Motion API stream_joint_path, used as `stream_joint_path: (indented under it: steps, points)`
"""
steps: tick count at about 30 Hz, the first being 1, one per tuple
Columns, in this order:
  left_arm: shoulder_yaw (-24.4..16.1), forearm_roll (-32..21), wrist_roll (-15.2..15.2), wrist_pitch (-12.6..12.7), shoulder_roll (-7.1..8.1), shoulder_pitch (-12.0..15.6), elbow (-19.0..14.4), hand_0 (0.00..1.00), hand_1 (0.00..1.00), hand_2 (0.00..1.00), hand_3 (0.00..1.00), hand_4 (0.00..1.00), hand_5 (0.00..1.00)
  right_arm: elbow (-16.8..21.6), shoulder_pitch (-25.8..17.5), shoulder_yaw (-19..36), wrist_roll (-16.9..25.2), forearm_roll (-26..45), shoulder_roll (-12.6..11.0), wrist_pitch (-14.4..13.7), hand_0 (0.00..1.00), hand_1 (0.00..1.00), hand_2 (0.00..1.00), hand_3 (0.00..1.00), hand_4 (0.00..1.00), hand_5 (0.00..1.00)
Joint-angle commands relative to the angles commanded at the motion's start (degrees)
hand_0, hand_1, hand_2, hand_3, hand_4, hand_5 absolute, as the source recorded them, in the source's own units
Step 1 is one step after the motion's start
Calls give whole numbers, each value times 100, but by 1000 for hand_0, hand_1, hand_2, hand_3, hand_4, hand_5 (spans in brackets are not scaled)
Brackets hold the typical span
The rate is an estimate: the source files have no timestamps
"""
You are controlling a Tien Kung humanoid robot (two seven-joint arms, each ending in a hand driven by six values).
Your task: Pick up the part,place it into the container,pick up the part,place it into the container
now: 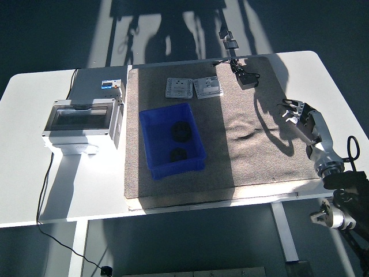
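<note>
A blue container (151,120) stands on the left part of the brown mat (242,156). Two black round parts lie inside it, one toward the far end (181,130) and one toward the near end (177,154). My right hand (293,111) hovers over the mat's right edge, well to the right of the container. Its fingers are relaxed, point left and hold nothing. The forearm runs down to the lower right corner. My left arm does not show.
A grey junction box with a clear lid (81,123) sits left of the mat. Two grey switch plates (179,88) (207,86) lie at the mat's far side. A black adapter (248,79) with its cable lies at the far right.
</note>
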Motion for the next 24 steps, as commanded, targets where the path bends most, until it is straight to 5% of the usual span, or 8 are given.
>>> stream_joint_path:
  steps: [3,4,15,17,24]
  points:
    - [-68,-101,-124,-8,72,-11,0,723,698,737,605,572,786,30,-65,86,-128,-228,-36,38,877,730,730,706,917,507]
    - [-94,-128,-165,-6,103,-20,0,732,707,775,738,589,759,25,-84,88,-153,-267,-39,37,888,734,734,720,915,506]
    - [-265,-208,-54,-92,333,-106,0,712,677,697,712,612,767,-528,-176,271,582,547,200,-679,889,741,751,727,926,506]
    - [-351,-134,-24,-81,348,-109,0,717,673,670,659,627,772,-593,-189,356,647,626,208,-757,828,688,731,735,916,492]
    - [-428,154,14,4,342,-162,0,717,670,660,652,676,756,-752,-168,558,217,-499,163,-914,806,661,697,712,906,450]
